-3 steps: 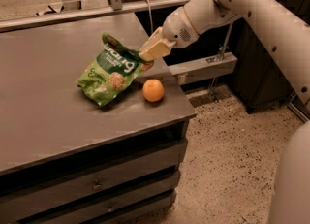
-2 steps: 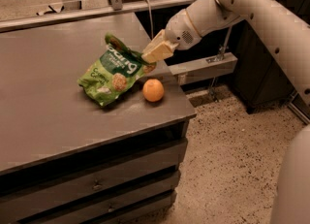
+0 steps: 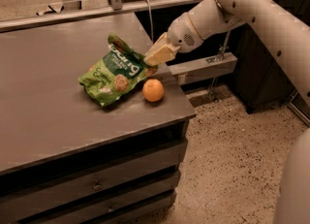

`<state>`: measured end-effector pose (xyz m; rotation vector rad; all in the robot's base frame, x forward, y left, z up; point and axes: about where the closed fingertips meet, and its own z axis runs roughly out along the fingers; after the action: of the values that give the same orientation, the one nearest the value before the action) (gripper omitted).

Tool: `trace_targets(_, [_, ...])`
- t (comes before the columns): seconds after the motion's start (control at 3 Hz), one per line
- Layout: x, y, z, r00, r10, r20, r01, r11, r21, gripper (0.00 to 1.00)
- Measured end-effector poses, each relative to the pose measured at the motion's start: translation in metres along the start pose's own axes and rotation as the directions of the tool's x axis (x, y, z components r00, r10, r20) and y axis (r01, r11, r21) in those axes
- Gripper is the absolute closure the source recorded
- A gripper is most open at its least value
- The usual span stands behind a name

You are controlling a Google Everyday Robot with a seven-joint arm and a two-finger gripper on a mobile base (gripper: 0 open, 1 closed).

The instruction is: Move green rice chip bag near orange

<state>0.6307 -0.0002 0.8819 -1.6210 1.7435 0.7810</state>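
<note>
In the camera view, your hand (image 3: 151, 59) sits above the right edge of the bench (image 3: 48, 121), about midway between its back and front corners, at the end of the white arm (image 3: 252, 9) that reaches in from beyond that edge. Its tan fingers are opening, releasing the right-hand border of the green rice chip bag (image 3: 112, 72). The bag's upper end is tipped up off the surface, while its lower end rests on the bench toward the front edge.

The orange (image 3: 153, 90) lies closer to the front right corner, just beside the bag's lower right flank. From here you cannot tell whether the two touch or stay a sliver apart.

By my reading you are at the close of the carry, with the bag already brought next to the fruit. The placing looks as good as done, and the release is already under way.

For the next move, finish opening the fingers, then lift away upward. Keep the retreat gentle and clear of the orange, since a nudge could roll it toward the nearby right edge. Avoid dragging the bag sideways as you withdraw.
</note>
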Motion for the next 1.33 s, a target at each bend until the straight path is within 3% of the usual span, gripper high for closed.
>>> trace_targets(0.33, [-0.001,-0.002,0.001,1.000,0.022,0.010,-0.022,0.9997,0.009,0.12])
trace_targets(0.67, [-0.006,-0.005,0.005,0.998,0.056,0.030,-0.057,0.9982,0.019,0.00])
trace_targets(1.0, [-0.013,-0.008,0.009,0.994,0.087,0.060,-0.089,0.9955,0.032,0.00])
trace_targets(1.33, [-0.011,-0.008,-0.004,0.994,0.069,0.091,-0.077,0.9931,0.089,0.00])
